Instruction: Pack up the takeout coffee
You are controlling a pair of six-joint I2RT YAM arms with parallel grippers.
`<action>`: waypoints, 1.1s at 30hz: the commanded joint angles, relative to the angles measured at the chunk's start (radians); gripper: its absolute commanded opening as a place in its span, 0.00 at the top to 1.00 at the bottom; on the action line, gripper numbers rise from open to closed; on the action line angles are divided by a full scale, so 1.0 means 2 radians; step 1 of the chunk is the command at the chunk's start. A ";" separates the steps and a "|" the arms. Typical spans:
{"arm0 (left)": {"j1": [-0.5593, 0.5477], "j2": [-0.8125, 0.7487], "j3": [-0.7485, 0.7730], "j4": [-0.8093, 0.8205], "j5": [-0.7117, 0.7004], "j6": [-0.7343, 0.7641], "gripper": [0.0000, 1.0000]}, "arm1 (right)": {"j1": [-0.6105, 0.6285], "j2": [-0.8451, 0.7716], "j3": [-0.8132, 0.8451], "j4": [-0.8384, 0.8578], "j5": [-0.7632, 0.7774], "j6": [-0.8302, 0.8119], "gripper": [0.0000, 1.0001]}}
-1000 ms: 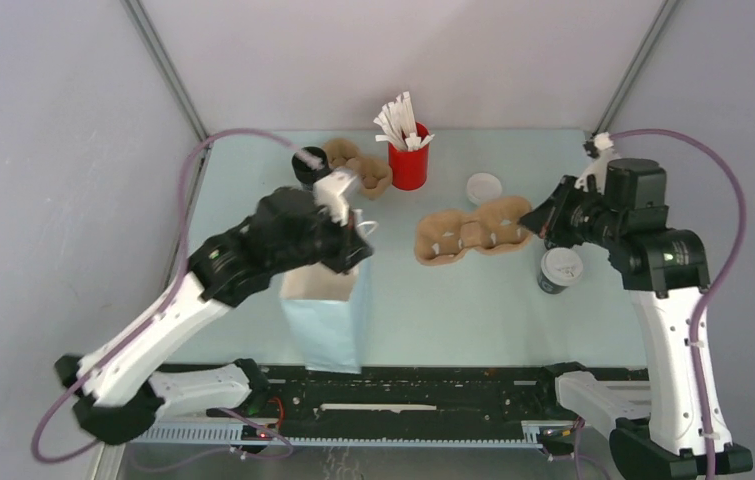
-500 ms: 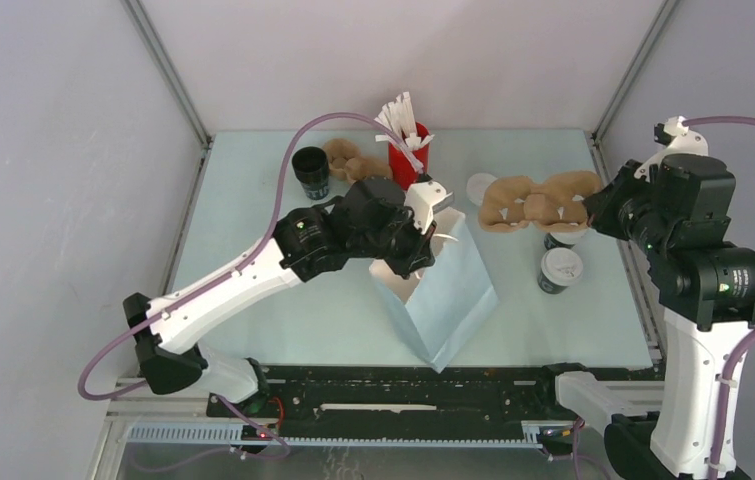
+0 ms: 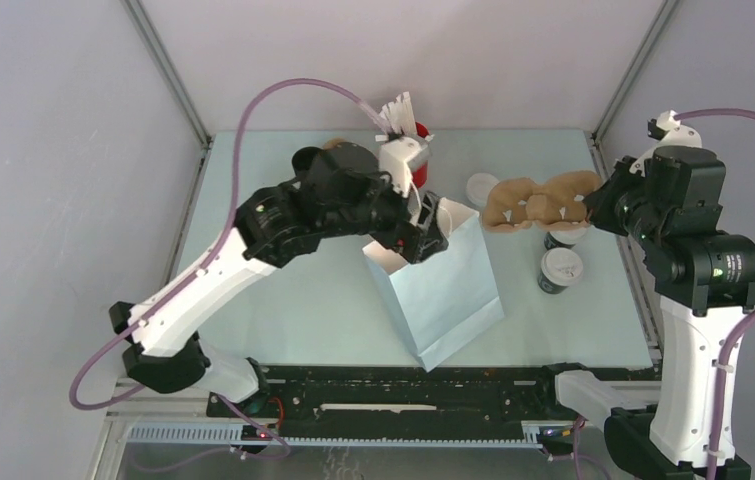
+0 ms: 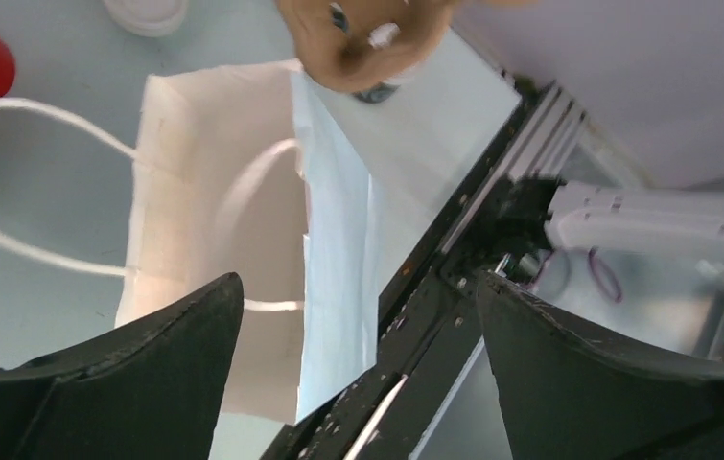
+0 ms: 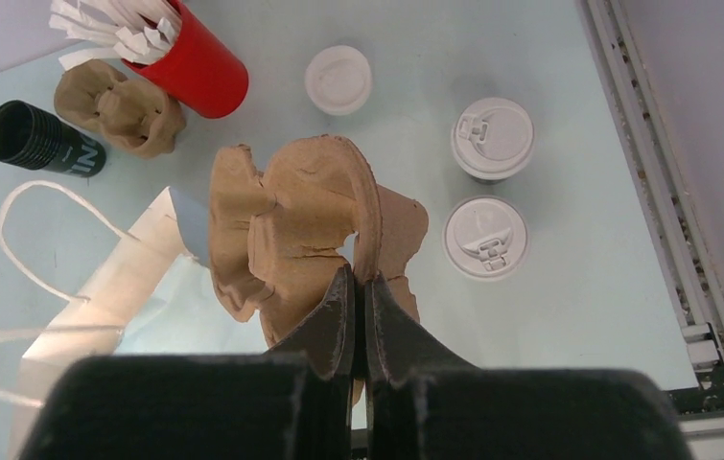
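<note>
The left pincer (image 4: 355, 287) gapes, released, above the pale blue paper bag (image 3: 448, 290); the right pincer (image 5: 358, 278) clenches the brown pulp cup carrier (image 5: 291, 220). Two white-lidded dark paper coffee cups (image 5: 485, 237) stand on the worktop (image 5: 569, 240), frame right. Unheld, the bag may topple if the carrier snags its rim.

The tray (image 3: 538, 203) hides most of the cup (image 3: 560, 240) at its 5 o'clock edge, and the left arm (image 3: 283, 215) covers most of the holder (image 3: 421, 130).
</note>
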 commanded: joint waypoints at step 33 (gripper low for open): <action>0.342 0.043 -0.307 0.275 -0.024 -0.094 0.00 | 0.002 -0.045 -0.045 0.002 -0.107 0.019 1.00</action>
